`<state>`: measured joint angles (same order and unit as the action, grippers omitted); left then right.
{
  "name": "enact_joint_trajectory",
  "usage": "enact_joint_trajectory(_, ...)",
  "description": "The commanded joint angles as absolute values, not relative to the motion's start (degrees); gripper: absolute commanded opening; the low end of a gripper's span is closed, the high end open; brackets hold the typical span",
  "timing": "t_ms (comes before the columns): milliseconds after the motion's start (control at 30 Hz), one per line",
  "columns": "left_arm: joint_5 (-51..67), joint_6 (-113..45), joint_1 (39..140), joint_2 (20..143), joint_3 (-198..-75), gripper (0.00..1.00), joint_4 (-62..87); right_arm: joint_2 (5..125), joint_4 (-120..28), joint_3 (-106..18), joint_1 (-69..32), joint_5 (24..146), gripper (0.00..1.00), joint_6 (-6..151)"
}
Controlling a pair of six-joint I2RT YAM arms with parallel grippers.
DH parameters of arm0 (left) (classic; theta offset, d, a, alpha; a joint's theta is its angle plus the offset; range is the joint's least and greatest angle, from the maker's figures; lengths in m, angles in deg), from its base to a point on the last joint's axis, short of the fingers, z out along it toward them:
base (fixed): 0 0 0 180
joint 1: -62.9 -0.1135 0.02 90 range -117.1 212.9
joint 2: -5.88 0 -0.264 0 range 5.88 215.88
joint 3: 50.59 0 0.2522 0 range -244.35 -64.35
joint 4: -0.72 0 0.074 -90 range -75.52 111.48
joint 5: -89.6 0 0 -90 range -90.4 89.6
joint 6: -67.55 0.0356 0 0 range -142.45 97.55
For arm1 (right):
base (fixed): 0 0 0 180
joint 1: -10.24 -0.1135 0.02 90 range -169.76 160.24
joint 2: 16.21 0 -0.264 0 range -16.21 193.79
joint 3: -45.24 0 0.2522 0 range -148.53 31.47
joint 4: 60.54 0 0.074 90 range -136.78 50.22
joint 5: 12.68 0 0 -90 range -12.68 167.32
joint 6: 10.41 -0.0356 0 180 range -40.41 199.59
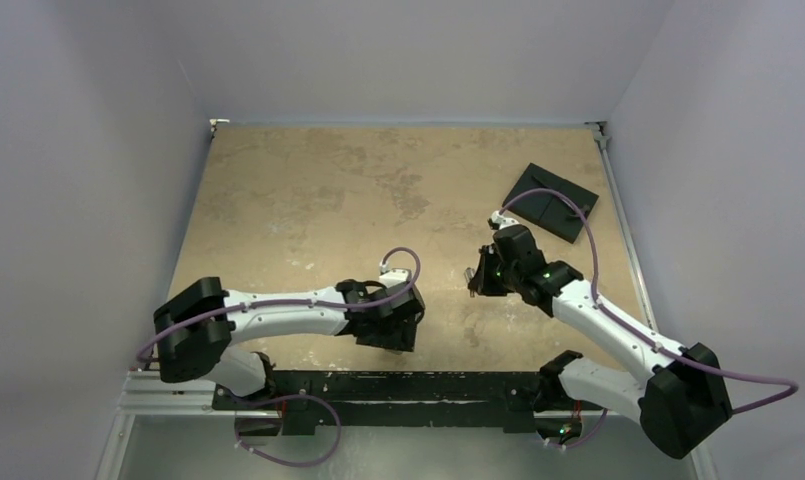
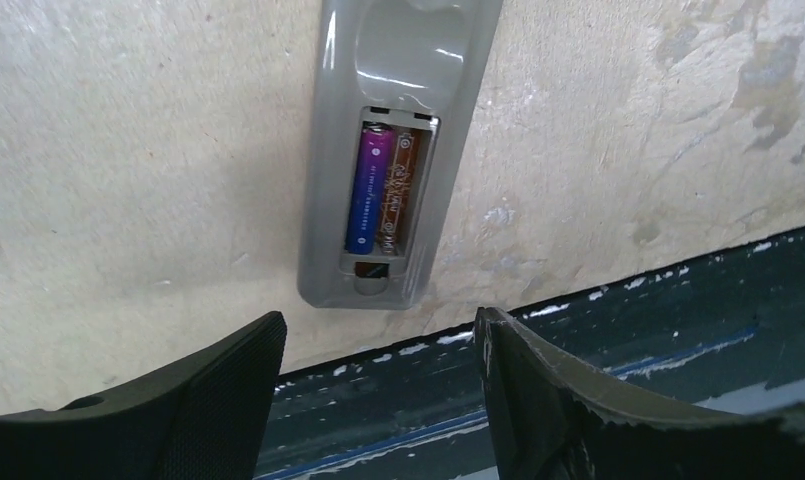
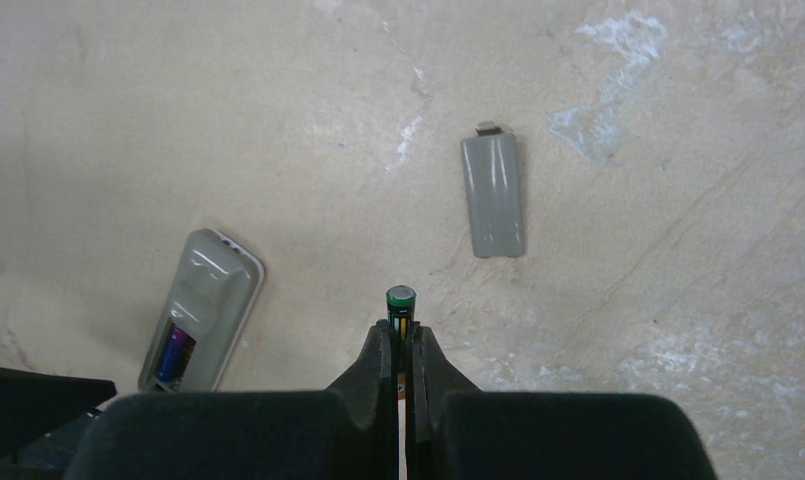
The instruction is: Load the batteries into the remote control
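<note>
Top external view: my left hand [image 1: 396, 325] hangs low over the near edge of the tan surface [image 1: 308, 190], my right hand [image 1: 475, 282] is well apart to its right, and a black square plate [image 1: 551, 200] lies near the far right corner. Left wrist view: the remote control [image 2: 328, 200] lies grey back up with its compartment uncovered. One purple battery [image 2: 366, 190] sits in the left slot, and the slot beside it shows brown. My left fingers [image 2: 218, 400] stand wide apart, holding nothing, just short of the remote's near end and above a dark rail [image 2: 678, 320]. Right wrist view: my right hand is closed on a dark green-tipped cell [image 3: 401, 300], whose end pokes past the fingertips. The remote lies to the left and the grey cover strip [image 3: 494, 195] lies apart from it, farther off to the right.
</note>
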<state>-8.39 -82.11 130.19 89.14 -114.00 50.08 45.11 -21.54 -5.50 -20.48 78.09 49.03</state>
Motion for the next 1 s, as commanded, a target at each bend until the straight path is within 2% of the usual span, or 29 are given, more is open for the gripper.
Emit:
enact_joint_trajectory(0,-14.89,-91.03,134.08,91.72,-119.38,0.69,53.2,42.33,-26.49,-4.55,-20.65,82.52,0.0,49.65)
enact_joint_trajectory(433,-17.45,-99.08,143.1,97.94,-123.13,0.66,50.82,39.33,-29.22,-2.12,-20.78,85.84,0.0,51.18)
enact_joint_trajectory(700,-17.8,-97.49,143.59,99.91,-121.56,0.62,41.68,37.27,-28.7,-1.87,-20.69,86.28,0.0,50.97)
enact_joint_trajectory(967,-20.07,-95.2,143.28,102.71,-122.52,0.61,43.22,36.57,-27.73,-1.92,-20.76,85.55,0.0,49.96)
